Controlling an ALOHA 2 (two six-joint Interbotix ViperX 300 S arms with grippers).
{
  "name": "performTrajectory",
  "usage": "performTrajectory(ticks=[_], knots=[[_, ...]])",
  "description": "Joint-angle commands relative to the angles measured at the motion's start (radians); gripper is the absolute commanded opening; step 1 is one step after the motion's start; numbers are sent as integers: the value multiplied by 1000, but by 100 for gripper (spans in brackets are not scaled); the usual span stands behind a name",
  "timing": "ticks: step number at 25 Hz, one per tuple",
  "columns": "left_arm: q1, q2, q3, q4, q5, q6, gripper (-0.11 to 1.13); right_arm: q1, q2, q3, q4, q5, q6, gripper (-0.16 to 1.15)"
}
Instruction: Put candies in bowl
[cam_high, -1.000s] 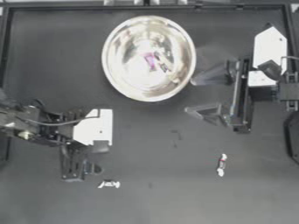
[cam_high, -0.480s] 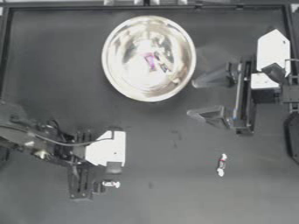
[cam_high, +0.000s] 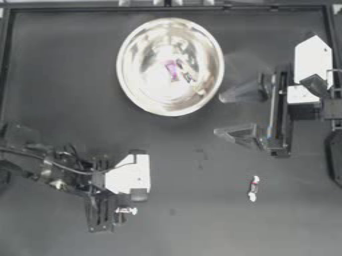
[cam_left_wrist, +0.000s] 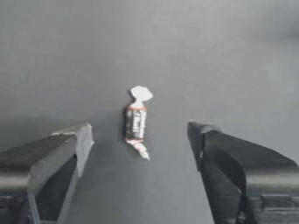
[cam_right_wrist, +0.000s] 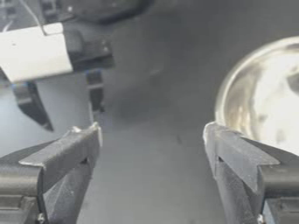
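The shiny silver bowl (cam_high: 170, 65) stands at the back middle of the table, and a pink-purple candy (cam_high: 175, 70) lies inside it. My left gripper (cam_high: 117, 212) is down near the front left, open, with a whitish twist-wrapped candy (cam_high: 125, 211) on the table at its tips. The left wrist view shows that candy (cam_left_wrist: 136, 122) lying between the two spread jaws of the left gripper (cam_left_wrist: 140, 140), touching neither. A second whitish candy (cam_high: 254, 188) lies at the front right. My right gripper (cam_high: 230, 114) hovers open to the right of the bowl, holding nothing.
In the right wrist view the bowl's rim (cam_right_wrist: 234, 87) is close beside the open right gripper (cam_right_wrist: 152, 135), and the left arm (cam_right_wrist: 35, 52) shows farther off. Raised dark table edges run along the back and the sides.
The left arm has moved toward the front edge and brought its open gripper down around the front-left candy. The right arm has shifted slightly, and the other candies have not moved.
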Motion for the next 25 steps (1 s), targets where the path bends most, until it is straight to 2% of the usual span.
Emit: performTrajectory(ticks=[1,14,19,25], knots=[[-8,-8,-31,12,-5,-12,97,2,-15,-12,3,-6,2,99],[-43,48,-75,160,60,-140,97,2,-15,-11,3,-6,2,99],[-57,64,-75,183,64,-176,97,0,-15,-11,3,-9,2,99],[-66,94,-75,184,66,-190,97,2,-15,-11,6,-23,3,99]])
